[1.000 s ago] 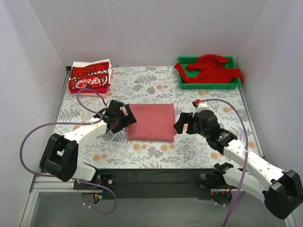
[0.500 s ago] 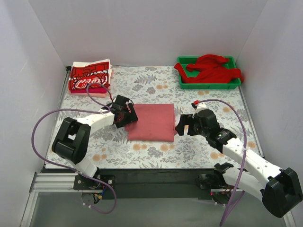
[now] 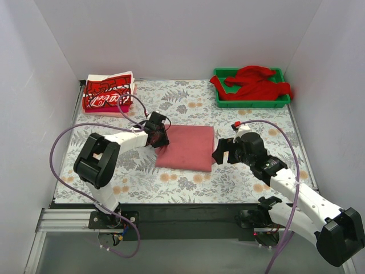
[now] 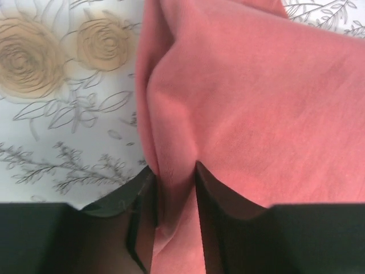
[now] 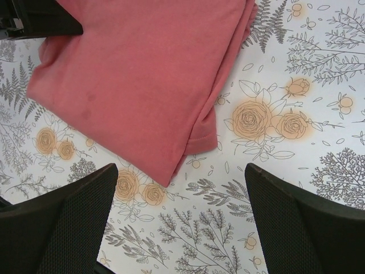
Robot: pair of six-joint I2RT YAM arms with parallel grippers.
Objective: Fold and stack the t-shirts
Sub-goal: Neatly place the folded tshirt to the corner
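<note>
Left pincer [image 4: 174,168] pinching edge of salmon-pink t-shirt [image 4: 256,85], finger bases cut off, right pincer [image 5: 179,171] gaping nearby.

Pink tee: folded salmon-pink cloth t-shirt [image 3: 185,147], the landmark.
Printed stack: folded red-and-white printed t-shirts [image 3: 108,93], behind-left of it.
Tray: green plastic tray [image 3: 254,104], behind-right of it; crumpled bright red t-shirt [image 3: 256,85] inside.
</note>
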